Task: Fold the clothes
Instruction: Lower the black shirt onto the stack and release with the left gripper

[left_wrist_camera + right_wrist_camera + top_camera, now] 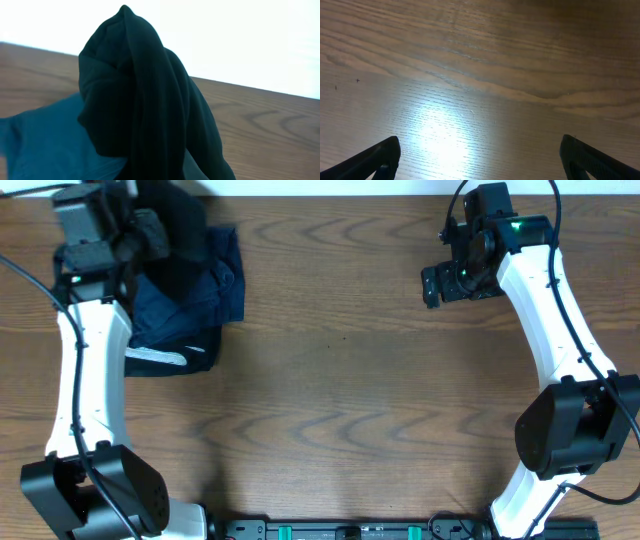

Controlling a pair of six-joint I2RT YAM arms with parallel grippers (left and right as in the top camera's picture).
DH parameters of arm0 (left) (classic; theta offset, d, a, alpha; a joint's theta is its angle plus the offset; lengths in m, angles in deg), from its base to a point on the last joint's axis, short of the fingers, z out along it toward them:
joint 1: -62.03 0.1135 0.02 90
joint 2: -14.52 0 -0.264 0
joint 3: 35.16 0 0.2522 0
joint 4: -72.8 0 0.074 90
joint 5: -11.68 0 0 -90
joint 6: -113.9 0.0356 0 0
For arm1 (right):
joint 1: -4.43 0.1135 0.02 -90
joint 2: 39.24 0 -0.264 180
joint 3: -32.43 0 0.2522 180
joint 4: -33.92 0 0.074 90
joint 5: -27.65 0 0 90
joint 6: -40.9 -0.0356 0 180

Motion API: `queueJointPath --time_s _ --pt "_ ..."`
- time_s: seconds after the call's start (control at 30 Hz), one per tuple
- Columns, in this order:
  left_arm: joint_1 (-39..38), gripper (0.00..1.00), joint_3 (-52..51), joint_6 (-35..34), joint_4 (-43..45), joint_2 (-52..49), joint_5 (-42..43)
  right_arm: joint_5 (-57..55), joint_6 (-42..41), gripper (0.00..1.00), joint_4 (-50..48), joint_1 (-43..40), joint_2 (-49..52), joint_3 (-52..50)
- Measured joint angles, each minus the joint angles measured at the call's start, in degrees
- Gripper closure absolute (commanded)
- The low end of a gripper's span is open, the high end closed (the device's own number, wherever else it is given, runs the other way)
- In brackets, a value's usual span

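Left gripper [152,232] tight on clothes [145,100]

- Left arm [95,380] — white shell links, black joint housings, a thin black cable [75,345] alongside.
- Right arm [548,300] — same white and black, green light [517,224] near its 12 o'clock end.
- Right gripper [480,160] fingers [380,160]: black, wedge-tipped.
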Motion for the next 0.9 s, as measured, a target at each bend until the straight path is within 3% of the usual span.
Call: queueJointPath --time_s 0.47,0.5,0.57,0.73,0.9 --pt "9.05 0.92 0.0 -0.24 -5.05 -9.01 -0.22 0.0 0.02 0.01 0.0 0.0 0.0 0.0" --pt "9.53 0.76 0.0 -0.26 -5.51 -9.01 -0.48 0.0 0.0 0.01 0.0 0.0 0.0 0.0" --pt "10.45 0.31 0.0 -0.37 -6.62 -9.01 -1.29 0.0 0.0 0.01 0.0 0.0 0.0 0.0" --pt "12.83 0.15 0.0 -0.48 -8.5 -9.01 -2.86 0.0 0.02 0.01 0.0 0.0 0.0 0.0" --pt "13.31 0.13 0.0 -1.79 -8.35 -8.44 -3.5 0.0 0.02 0.01 0.0 0.0 0.0 0.0"
